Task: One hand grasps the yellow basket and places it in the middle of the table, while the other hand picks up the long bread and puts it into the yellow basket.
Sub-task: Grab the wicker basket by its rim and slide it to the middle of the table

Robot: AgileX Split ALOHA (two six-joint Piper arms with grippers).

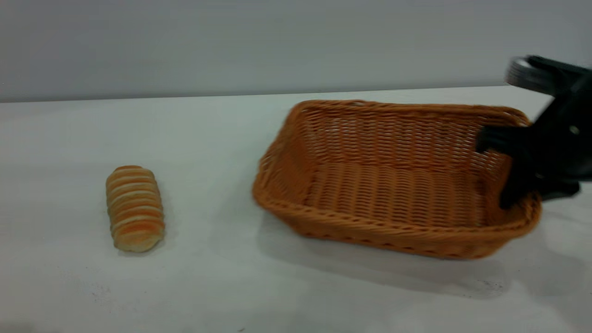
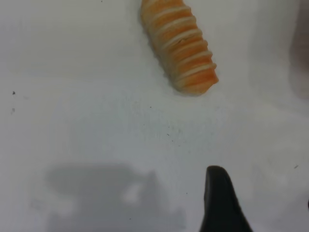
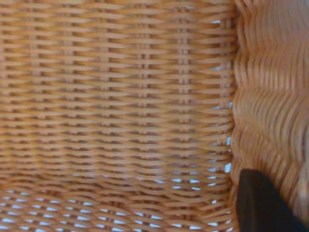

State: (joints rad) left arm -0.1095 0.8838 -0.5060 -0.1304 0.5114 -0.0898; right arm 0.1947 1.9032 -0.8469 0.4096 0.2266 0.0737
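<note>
The yellow basket (image 1: pixel 393 233) is right of the table's middle, its right end a little off the table (image 1: pixel 222 286) with a shadow beneath it. My right gripper (image 1: pixel 497 169) reaches in from the right and is shut on the basket's right wall. In the right wrist view the weave of the basket (image 3: pixel 120 96) fills the picture, with one dark finger (image 3: pixel 258 198) against it. The long bread (image 1: pixel 135 209) lies alone on the left. My left gripper (image 2: pixel 262 186) hovers open above the bare table, short of the long bread (image 2: pixel 181 46). It is out of the exterior view.
A plain grey wall (image 1: pixel 231 46) runs behind the table's far edge. White tabletop lies between the bread and the basket. The left gripper's shadow (image 2: pixel 111 193) falls on the table beside its finger.
</note>
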